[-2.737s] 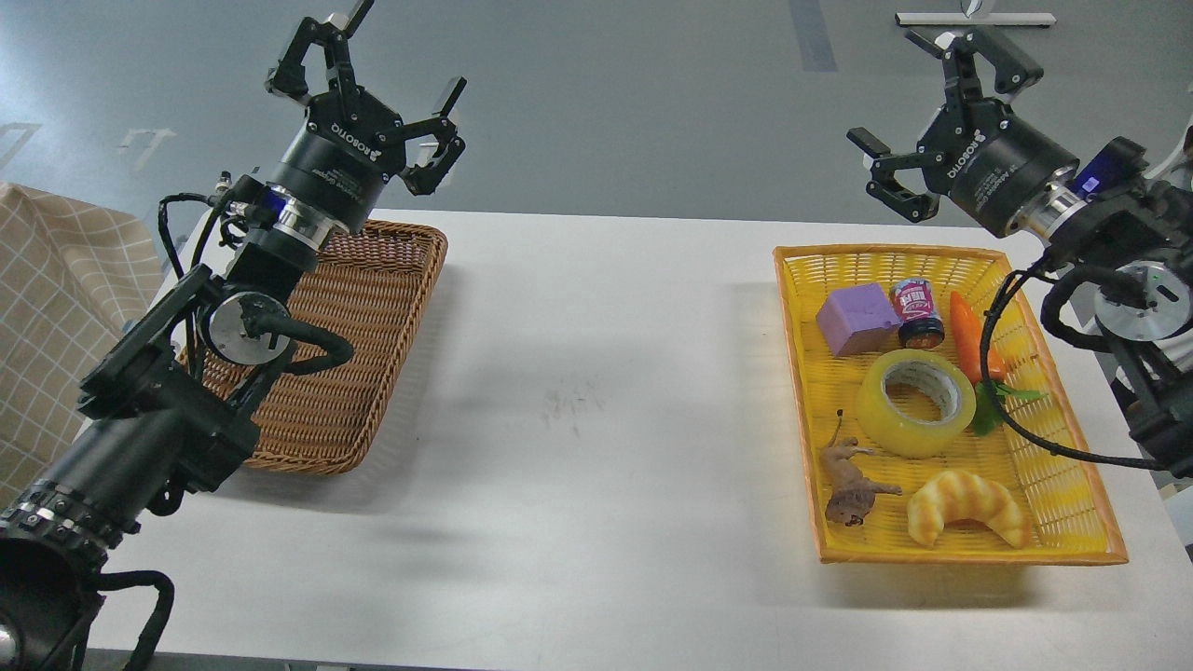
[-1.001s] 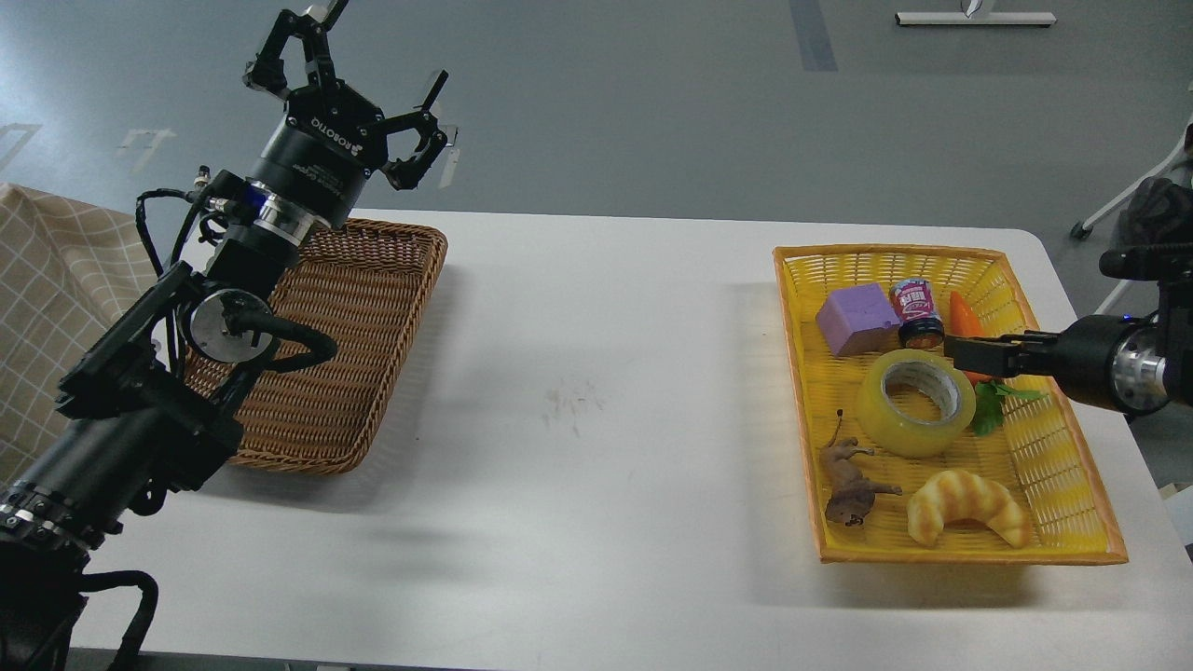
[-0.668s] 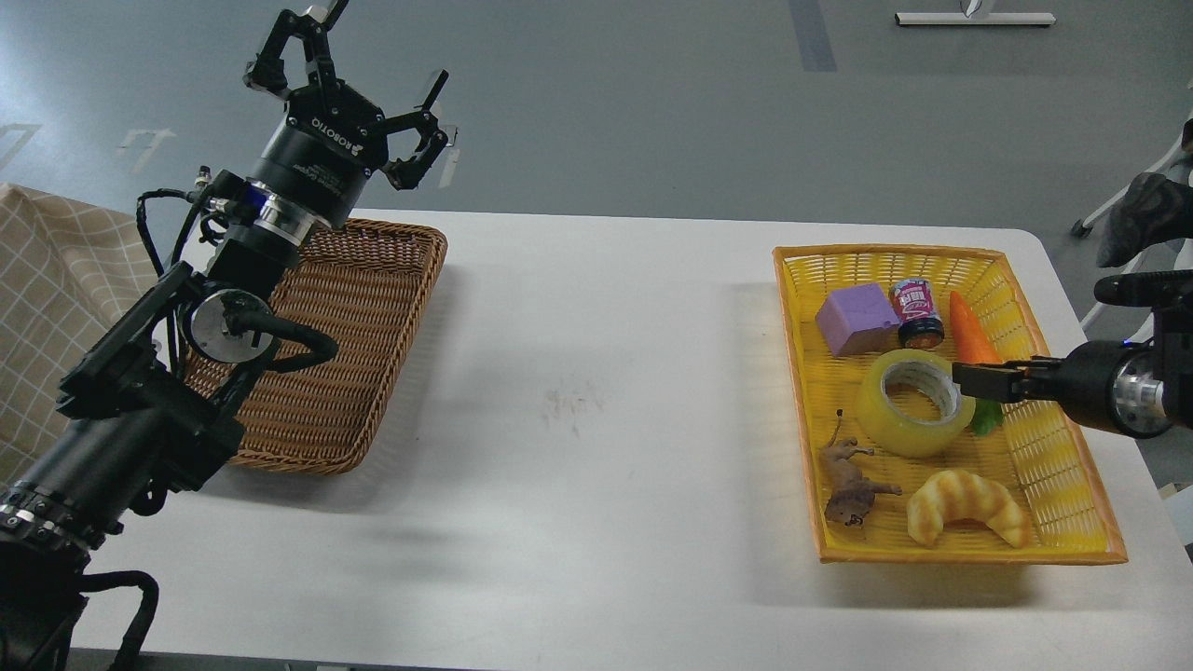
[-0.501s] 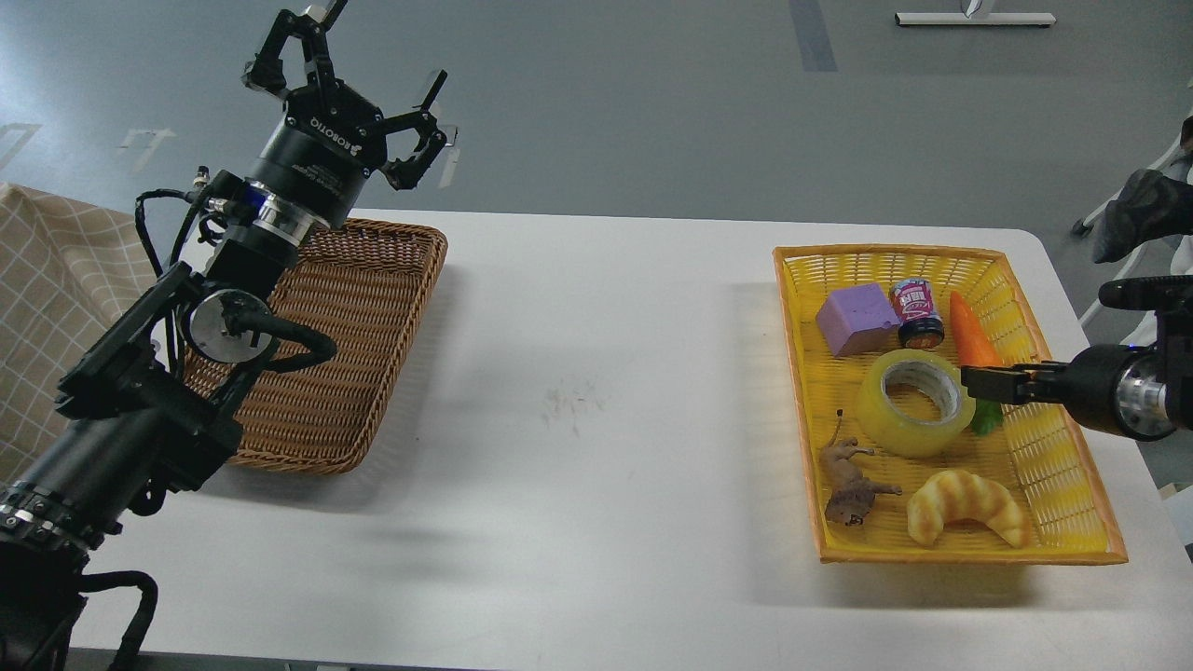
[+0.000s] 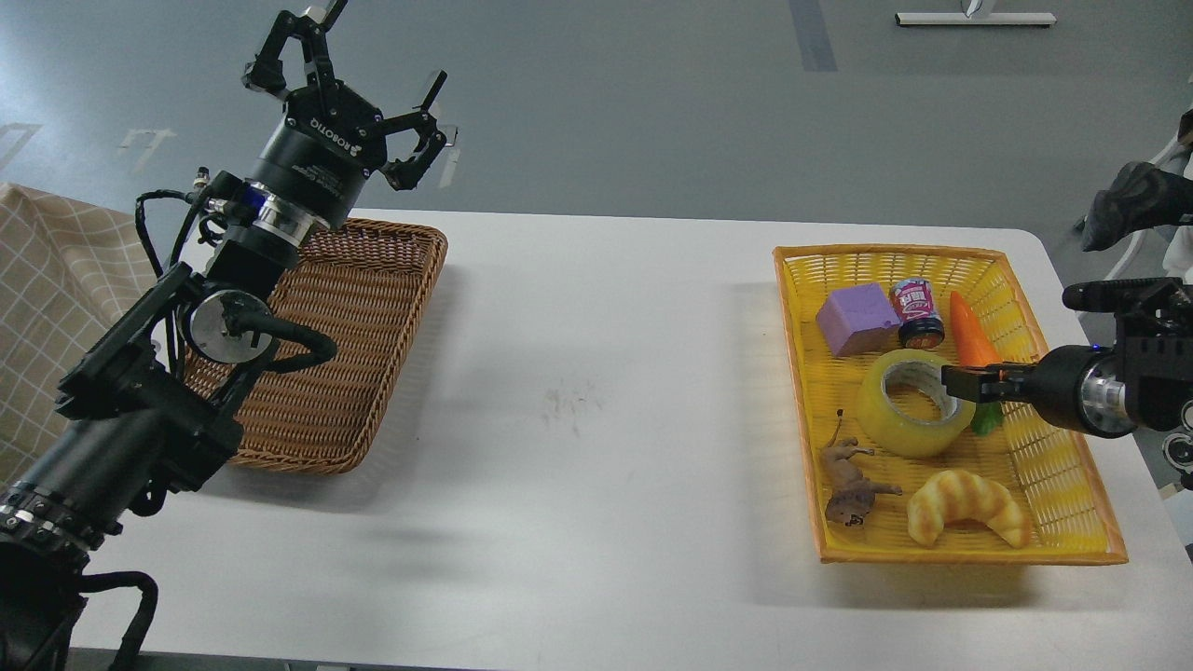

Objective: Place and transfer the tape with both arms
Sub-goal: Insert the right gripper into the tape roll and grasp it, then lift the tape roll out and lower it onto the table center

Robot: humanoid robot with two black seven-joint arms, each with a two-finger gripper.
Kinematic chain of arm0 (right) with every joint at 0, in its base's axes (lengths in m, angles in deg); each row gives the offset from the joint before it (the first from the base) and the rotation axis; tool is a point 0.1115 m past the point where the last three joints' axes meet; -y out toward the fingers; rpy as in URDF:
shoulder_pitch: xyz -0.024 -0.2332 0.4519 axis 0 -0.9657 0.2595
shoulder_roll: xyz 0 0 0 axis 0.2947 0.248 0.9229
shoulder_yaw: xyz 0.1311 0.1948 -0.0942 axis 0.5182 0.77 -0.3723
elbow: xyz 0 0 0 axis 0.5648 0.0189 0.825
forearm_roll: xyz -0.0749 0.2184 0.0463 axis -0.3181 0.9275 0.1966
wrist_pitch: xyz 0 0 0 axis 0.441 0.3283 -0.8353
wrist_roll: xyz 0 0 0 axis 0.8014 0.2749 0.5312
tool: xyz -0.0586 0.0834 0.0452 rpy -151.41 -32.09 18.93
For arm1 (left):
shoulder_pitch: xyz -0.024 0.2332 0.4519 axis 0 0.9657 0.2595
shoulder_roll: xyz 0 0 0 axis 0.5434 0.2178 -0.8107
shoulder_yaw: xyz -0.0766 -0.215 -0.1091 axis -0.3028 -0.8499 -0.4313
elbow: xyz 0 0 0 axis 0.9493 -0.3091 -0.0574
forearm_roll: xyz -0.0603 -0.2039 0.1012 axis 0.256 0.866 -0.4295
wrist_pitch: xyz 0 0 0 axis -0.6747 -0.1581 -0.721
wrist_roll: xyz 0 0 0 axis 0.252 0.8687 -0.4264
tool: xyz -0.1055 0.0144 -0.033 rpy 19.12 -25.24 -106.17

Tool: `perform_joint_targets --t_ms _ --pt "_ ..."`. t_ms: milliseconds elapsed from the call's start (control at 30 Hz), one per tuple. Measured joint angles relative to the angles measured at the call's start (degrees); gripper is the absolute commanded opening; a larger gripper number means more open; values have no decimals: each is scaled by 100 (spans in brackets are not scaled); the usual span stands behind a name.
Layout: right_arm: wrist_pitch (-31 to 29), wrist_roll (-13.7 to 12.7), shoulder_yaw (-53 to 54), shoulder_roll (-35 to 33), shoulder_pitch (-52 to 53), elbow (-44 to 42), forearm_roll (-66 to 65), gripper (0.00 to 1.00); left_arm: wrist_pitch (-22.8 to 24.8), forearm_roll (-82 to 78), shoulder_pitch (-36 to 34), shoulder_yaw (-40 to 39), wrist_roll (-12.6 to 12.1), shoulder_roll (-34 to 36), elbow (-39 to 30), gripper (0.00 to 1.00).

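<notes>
**White table, two baskets, tape at right**

Smooth white table (image 5: pixel 596 391) over grey floor. At left, woven brown wicker basket (image 5: pixel 363 308); above it, left gripper (image 5: pixel 349 61), fingers spread wide. At right, yellow lattice basket (image 5: pixel 1053 485) holding purple block (image 5: pixel 856 319), small jar (image 5: pixel 917 313), carrot (image 5: pixel 969 334), glossy translucent tape (image 5: pixel 909 410), toy animal (image 5: pixel 850 485), croissant (image 5: pixel 969 506). Right gripper (image 5: pixel 953 381) edge-on at tape's rim; finger state impossible to tell.
</notes>
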Motion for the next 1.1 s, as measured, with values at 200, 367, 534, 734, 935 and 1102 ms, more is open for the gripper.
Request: perform_joint_targets --t_ms 200,367,534,734,935,1102 --pt "0 4 -70 126 0 -51 -97 56 0 0 0 0 6 9 4 98" --pt "0 -1 -198 178 8 -100 -103 52 0 0 0 0 7 9 4 98" --pt "0 -4 -215 219 8 -216 -103 0 0 8 0 0 8 8 4 98" --pt "-1 -17 -263 190 44 -244 -101 0 0 9 0 -3 11 1 4 98" --pt "-1 -16 -270 134 372 -93 -40 0 0 9 0 -8 14 0 4 98" --pt "-1 -6 -248 -198 815 380 -9 0 0 10 0 -8 14 6 4 98"
